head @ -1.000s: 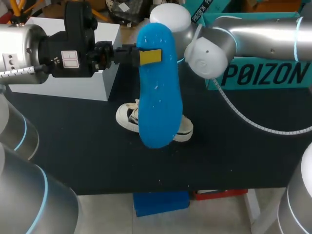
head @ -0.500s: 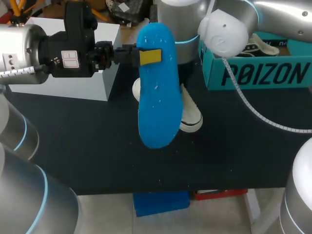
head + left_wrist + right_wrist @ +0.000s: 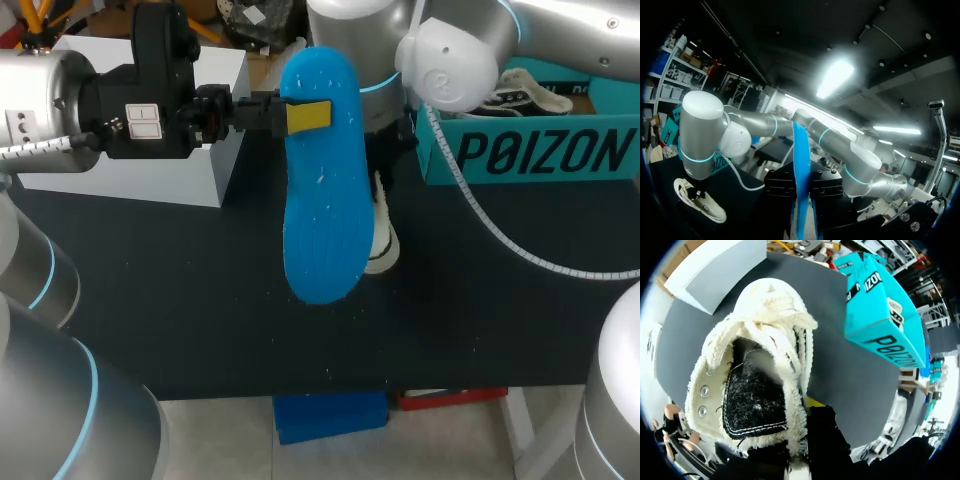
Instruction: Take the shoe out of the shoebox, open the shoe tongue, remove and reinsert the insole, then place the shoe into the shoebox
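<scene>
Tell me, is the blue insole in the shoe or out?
Out. The left gripper holds the blue insole up in the air, apart from the white shoe.

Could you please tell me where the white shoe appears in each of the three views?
Head view: white shoe above mid-table, mostly hidden behind the blue insole.
Left wrist view: shoe in the right gripper, beside the held insole.
Right wrist view: shoe close up, opening toward the camera.
Shared landmark: the teal shoebox, in all three.
</scene>
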Controlling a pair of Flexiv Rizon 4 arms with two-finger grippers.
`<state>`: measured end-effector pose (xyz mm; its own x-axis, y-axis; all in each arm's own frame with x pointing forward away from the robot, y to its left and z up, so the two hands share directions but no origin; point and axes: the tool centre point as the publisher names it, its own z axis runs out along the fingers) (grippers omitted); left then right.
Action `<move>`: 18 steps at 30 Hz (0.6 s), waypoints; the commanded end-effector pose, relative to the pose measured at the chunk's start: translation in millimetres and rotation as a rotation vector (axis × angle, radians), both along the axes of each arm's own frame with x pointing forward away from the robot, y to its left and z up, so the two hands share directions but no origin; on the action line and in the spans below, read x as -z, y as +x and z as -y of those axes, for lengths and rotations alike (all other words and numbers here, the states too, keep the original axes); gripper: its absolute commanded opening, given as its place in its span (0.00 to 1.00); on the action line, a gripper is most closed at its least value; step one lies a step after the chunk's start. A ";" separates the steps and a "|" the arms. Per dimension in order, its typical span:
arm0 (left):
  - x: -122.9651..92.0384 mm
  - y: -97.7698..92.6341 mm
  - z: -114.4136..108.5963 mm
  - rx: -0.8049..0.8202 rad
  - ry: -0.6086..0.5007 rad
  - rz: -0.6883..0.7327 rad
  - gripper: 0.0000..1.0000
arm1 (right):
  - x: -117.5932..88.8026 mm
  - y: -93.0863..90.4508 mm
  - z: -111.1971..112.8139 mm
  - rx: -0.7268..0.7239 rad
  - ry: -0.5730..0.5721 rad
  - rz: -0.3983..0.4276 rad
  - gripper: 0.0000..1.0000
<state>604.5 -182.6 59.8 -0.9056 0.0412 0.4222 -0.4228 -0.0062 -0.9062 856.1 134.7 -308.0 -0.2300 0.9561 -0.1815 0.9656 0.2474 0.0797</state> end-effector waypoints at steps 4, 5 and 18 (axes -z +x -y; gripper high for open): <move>-0.5 -0.5 0.1 -0.001 0.004 -0.001 0.00 | 17.8 4.7 -14.4 0.393 -0.062 0.025 0.00; -0.5 -0.5 0.1 -0.001 0.004 -0.001 0.00 | 20.8 4.8 -14.7 0.391 -0.062 0.024 0.00; -0.5 -0.5 0.1 -0.001 0.004 -0.001 0.00 | 57.1 8.7 -10.8 0.338 -0.048 -0.005 0.00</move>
